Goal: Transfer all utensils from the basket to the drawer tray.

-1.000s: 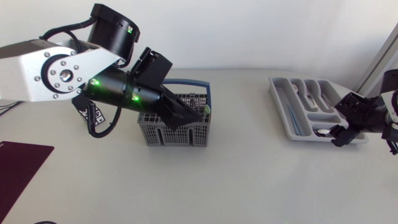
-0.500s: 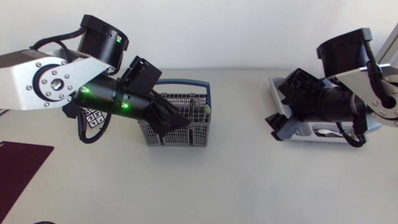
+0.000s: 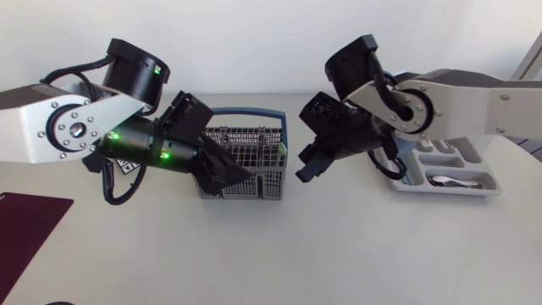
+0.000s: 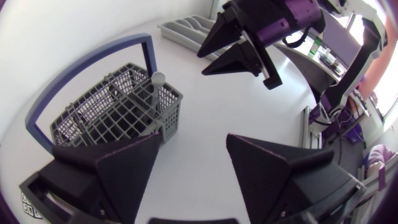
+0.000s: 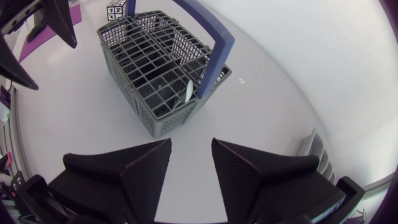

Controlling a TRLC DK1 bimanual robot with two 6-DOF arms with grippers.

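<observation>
**As your right gripper returns, one utensil waits**

Since a second ago this gripper has swung from the tray across to just beside the basket. Its fingers stand apart and empty, so one delivery looks finished, I think. The pale utensil stands in the basket corner nearest it. Your left gripper, also apart and empty, has stayed at the basket.

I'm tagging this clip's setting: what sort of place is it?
Probably a lab bench staged as a kitchen chore: basket, tray, left arm and right arm over a white table.
</observation>
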